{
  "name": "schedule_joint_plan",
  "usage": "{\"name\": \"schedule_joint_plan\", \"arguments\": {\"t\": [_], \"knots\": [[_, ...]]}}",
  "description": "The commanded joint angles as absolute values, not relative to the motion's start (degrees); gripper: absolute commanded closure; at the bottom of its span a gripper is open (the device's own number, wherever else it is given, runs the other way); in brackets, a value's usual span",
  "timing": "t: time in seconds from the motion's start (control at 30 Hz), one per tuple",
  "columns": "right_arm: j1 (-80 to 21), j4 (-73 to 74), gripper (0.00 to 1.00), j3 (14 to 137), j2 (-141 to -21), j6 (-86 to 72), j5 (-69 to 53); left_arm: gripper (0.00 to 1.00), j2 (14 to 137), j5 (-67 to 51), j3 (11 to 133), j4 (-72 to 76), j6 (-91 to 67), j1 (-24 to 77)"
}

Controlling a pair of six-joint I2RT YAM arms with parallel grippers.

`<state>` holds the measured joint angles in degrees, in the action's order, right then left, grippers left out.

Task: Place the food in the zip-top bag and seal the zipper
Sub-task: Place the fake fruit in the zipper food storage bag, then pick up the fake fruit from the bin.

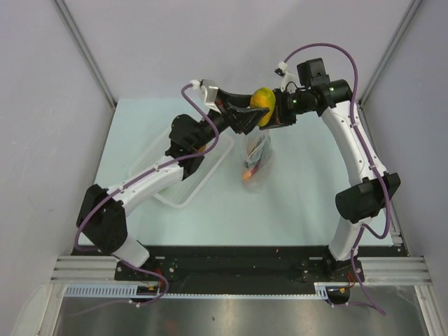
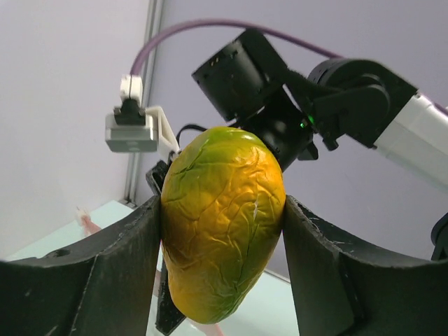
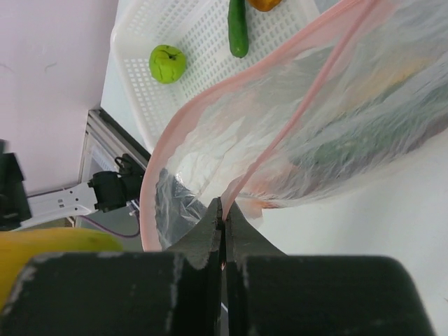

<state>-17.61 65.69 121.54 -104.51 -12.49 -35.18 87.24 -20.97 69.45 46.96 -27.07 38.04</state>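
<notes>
Our left gripper clamps the mango, our right gripper pinches the zipper; we should release only with the mango inside the zip-top bag below those jaws

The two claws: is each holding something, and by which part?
The left gripper clamps a yellow-green toy mango by its opposite sides. The right gripper pinches the zip-top bag by its pink zipper strip at the mouth.
</notes>
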Motion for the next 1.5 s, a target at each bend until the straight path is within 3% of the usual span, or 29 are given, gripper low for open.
{"name": "schedule_joint_plan", "arguments": {"t": [0.0,0.33,0.4,0.43,0.53,0.67,0.83,1.0,1.13,1.33,1.47], "knots": [[-16.4,64.1,1.00,121.6,-103.1,-14.3,-39.2,0.45,89.6,-18.7,68.9,53.2,-30.4,38.9],[-14.4,64.4,1.00,120.2,-101.6,-14.0,-42.2,0.43,86.8,-14.8,63.2,40.4,-22.6,38.0],[-13.7,64.3,1.00,120.1,-101.6,-13.9,-42.9,0.34,86.0,-14.1,63.5,37.9,-19.3,37.9],[-13.6,64.3,1.00,120.1,-101.7,-13.7,-43.2,0.17,85.5,-13.8,63.5,36.2,-18.6,37.7],[-13.3,64.4,1.00,120.2,-101.7,-13.4,-42.5,0.00,83.5,-14.7,64.9,31.1,-15.0,36.2],[-13.2,65.1,1.00,120.4,-101.6,-12.6,-41.0,0.00,82.6,-15.5,75.1,12.5,-14.7,31.9],[-13.2,65.6,1.00,120.8,-102.0,-11.8,-39.4,0.00,79.5,-16.7,76.0,-5.0,-14.3,21.2],[-14.4,66.5,1.00,121.2,-101.9,-9.6,-37.0,0.00,78.3,-22.8,75.4,-26.7,9.1,9.3],[-17.7,67.1,1.00,121.5,-101.2,-6.3,-29.9,0.00,80.9,-17.0,76.3,-42.8,22.1,4.0],[-24.3,68.0,1.00,123.1,-100.7,-0.2,-15.8,0.00,85.5,-6.2,74.3,-50.5,26.8,1.4],[-25.9,68.4,1.00,124.3,-100.1,1.8,-12.7,0.00,88.9,-4.9,73.6,-53.3,26.6,1.1]]}}
